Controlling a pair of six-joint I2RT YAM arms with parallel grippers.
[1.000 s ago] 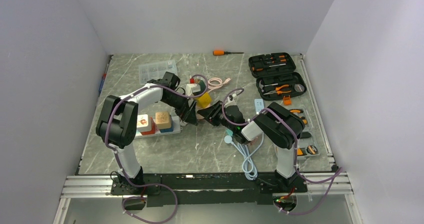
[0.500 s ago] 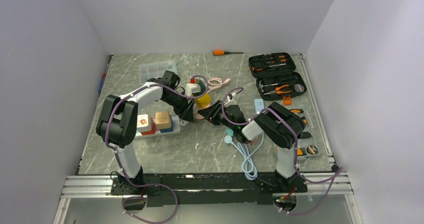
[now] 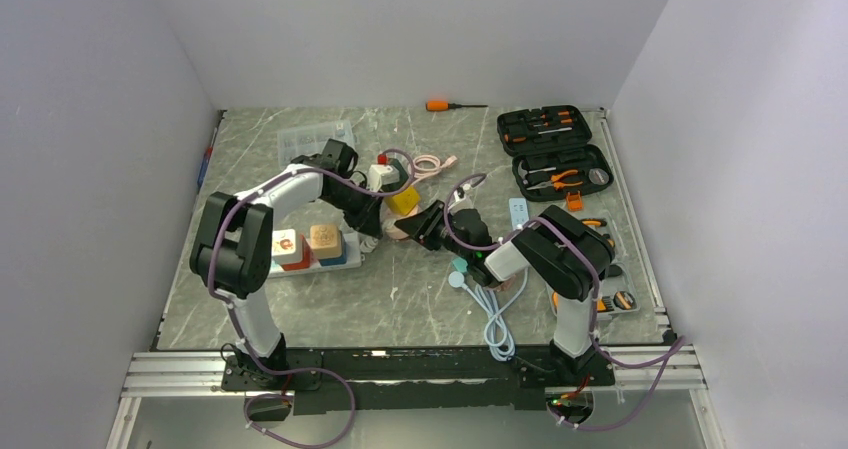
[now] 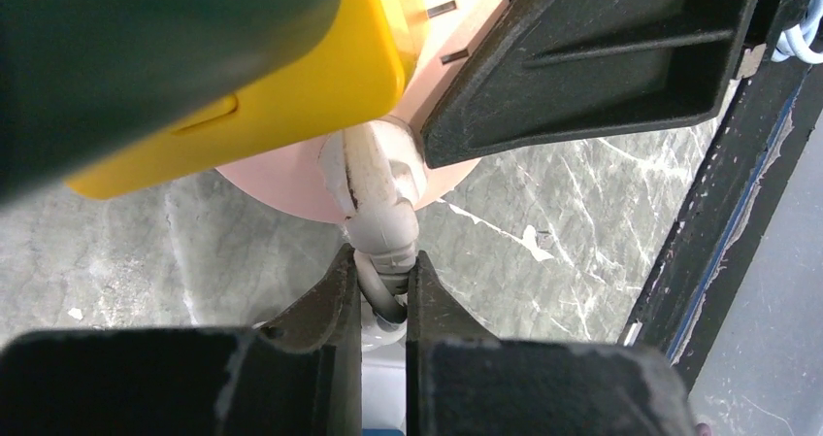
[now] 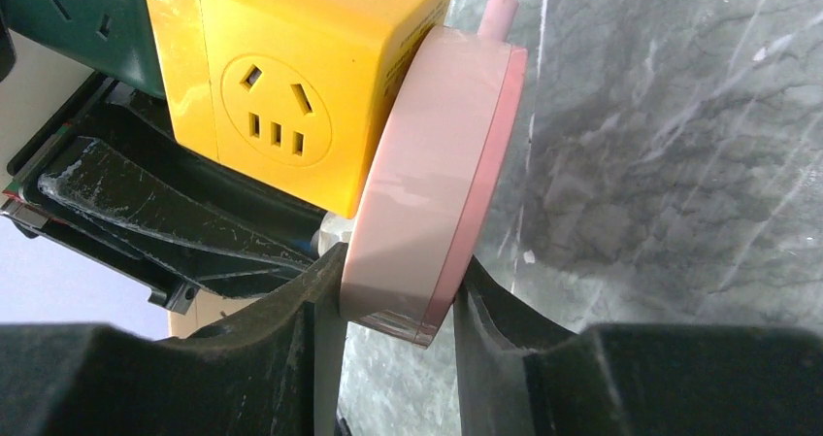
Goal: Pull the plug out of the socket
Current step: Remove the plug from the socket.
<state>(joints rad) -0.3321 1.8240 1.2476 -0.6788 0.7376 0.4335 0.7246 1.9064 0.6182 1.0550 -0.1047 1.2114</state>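
- White plug (image 4: 374, 179) sits seated in the pink round socket (image 5: 427, 184), mid-table, with the yellow cube (image 5: 291, 77) touching the socket.
- Left gripper (image 4: 381, 285) pinches the plug's neck, fingers narrow.
- Right gripper (image 5: 396, 276) clamps the socket's rim, just above the grey marble table (image 5: 660, 164).
- Both grippers nearly touch.

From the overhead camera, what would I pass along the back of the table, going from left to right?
clear plastic box → orange screwdriver → open black tool case. The pink cable is left out, since it overlaps the screwdriver's span.
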